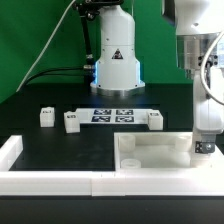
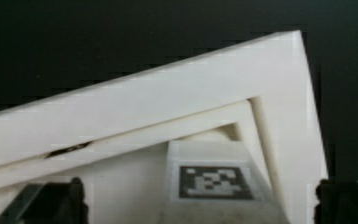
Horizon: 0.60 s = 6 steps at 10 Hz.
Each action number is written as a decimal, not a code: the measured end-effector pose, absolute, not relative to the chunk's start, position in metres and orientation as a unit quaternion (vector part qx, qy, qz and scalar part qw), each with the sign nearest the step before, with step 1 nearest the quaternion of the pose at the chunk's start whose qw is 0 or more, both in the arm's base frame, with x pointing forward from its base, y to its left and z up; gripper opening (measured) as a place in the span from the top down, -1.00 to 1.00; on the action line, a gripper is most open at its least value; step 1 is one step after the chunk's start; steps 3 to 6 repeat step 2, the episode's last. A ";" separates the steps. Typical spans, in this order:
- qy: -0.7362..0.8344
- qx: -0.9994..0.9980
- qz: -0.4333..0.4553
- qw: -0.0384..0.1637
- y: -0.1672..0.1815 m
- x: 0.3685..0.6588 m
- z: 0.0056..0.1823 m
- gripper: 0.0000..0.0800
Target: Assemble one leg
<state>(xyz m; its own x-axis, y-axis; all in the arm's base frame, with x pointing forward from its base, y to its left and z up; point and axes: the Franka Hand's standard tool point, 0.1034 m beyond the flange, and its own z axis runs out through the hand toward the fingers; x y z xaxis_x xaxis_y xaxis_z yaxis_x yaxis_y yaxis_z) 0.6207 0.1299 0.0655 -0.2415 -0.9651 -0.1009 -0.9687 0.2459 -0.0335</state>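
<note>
**While the Jaws Stand Wide, a Leg Is Seen Between Them**

Where the wrist view looks down, a leg with a black-and-white tag on its face is seen against the corner of the panel. It is flanked by the two dark fingers, one on each side, and a clear gap is left between each finger and the leg. The jaws are thus spread wide and nothing is held in them. Whether the leg is seated in the panel's corner or only laid against it cannot be told.

In the exterior view the arm is lowered at the exterior view's right, and the jaws are placed over the right end of the panel, which lies on the black counter. The leg under the jaws cannot be made out there, being hidden by the fingers.

Three more legs are seen farther back on the counter, well apart from the jaws: one at the exterior view's left, a second just beside it, and a third to the right of the marker board. The marker board is laid flat between the second and third of these. A white wall is run along the near edge of the counter.
</note>
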 end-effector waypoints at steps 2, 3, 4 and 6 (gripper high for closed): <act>0.787 -0.615 0.018 0.050 0.130 0.621 0.066 -0.62; 0.787 -0.615 0.018 0.050 0.130 0.621 0.066 -0.62; 0.787 -0.615 0.018 0.050 0.130 0.621 0.066 -0.62; 0.787 -0.615 0.018 0.050 0.130 0.621 0.066 -0.62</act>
